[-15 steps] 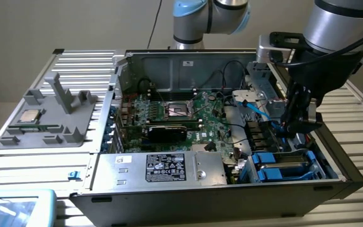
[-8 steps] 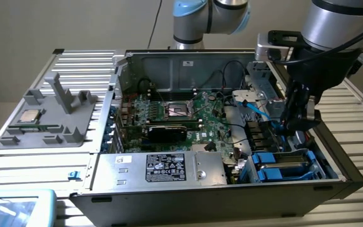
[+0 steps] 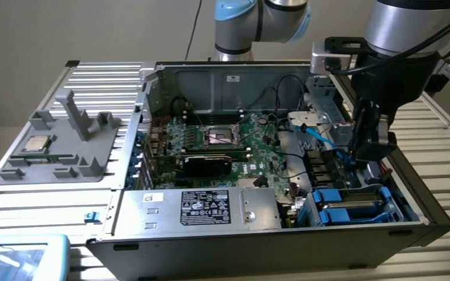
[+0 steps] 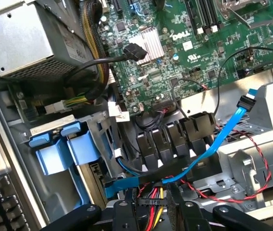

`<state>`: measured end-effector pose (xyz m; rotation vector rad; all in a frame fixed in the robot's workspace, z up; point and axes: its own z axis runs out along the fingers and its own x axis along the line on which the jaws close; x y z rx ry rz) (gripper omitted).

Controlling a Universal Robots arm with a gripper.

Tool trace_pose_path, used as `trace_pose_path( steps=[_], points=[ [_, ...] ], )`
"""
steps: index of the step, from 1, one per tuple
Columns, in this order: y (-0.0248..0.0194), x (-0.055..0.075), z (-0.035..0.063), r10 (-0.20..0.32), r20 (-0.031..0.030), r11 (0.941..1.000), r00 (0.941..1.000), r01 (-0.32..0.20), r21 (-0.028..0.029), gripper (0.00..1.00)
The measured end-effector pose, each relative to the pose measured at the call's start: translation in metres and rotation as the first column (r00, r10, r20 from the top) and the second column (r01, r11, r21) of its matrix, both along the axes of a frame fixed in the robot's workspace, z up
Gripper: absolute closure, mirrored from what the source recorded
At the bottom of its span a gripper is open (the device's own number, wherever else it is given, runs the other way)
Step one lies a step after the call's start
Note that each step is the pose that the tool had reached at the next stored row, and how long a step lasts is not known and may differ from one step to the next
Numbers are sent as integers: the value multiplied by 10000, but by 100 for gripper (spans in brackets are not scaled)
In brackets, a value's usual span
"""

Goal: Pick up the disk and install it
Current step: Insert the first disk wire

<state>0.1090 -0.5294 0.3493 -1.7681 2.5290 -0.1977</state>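
The tool [image 3: 370,153] hangs part-open and empty inside the computer case [image 3: 248,253], just above the corner drive cage where the disk [image 3: 354,205] lies in its blue bracket, apparently slotted home.

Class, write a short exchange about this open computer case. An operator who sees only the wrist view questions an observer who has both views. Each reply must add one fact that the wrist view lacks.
Operator: I see a motherboard and a blue cable. Is anything outside the case?
Observer: Yes. A grey fixture stands on the exterior view's left, with a small square chip on it.
Operator: Where is the gripper within the case?
Observer: It hangs inside the case's wall on the exterior view's right, beside the corner bay where the disk lies in its blue bracket.
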Motion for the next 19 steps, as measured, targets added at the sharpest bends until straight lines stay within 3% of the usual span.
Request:
trace_pose_path(
  steps=[2, 7, 11, 19],
  points=[
    [2, -28, 1, 1, 66, 9999, 10000, 0, -121, 65],
    [6, -102, 1, 3, 288, 9995, 9996, 5, -305, 65],
    [6, -173, 0, -16, 345, 9993, 9994, 29, -373, 65],
    [4, -191, -53, -252, 365, 9987, 9990, 268, -439, 65]
  ],
)
